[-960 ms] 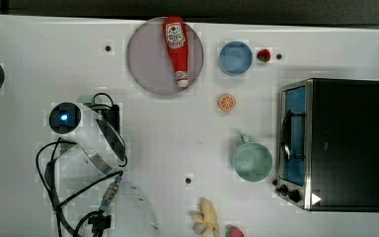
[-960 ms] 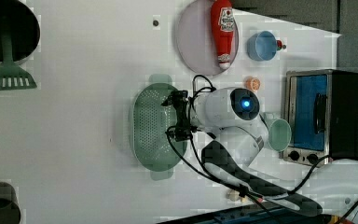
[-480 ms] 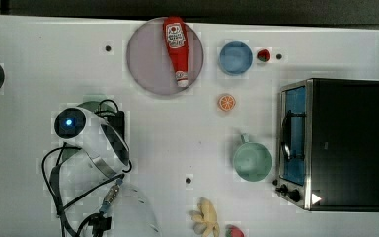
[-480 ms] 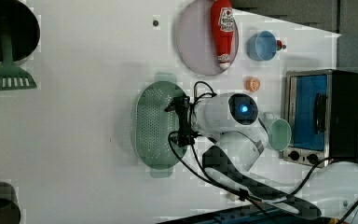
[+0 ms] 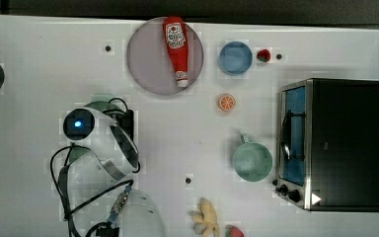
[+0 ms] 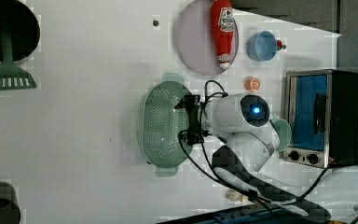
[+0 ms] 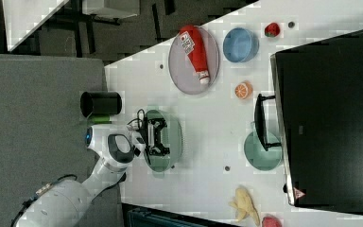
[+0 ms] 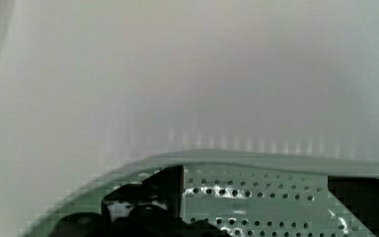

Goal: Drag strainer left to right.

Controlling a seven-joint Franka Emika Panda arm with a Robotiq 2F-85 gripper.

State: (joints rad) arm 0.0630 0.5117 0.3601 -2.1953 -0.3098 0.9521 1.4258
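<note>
Left view: gripper (image 6: 192, 119), jaws fully spread and empty, fingers down in pale green strainer (image 6: 161, 123), dragging it to the right; next, keep dragging it right.

Bench layout, top view

Strainer (image 6: 161, 123) at the top view's left under the arm; plate (image 5: 148, 59) up centre with ketchup bottle (image 5: 176, 47) lying on it; bowl (image 5: 235, 58) to the plate's right, strawberry (image 5: 263, 55) just beside; orange slice (image 5: 226, 102) below bowl; mug (image 5: 251, 161) left of toaster oven (image 5: 333, 143); banana (image 5: 206, 222) at bottom edge.
</note>
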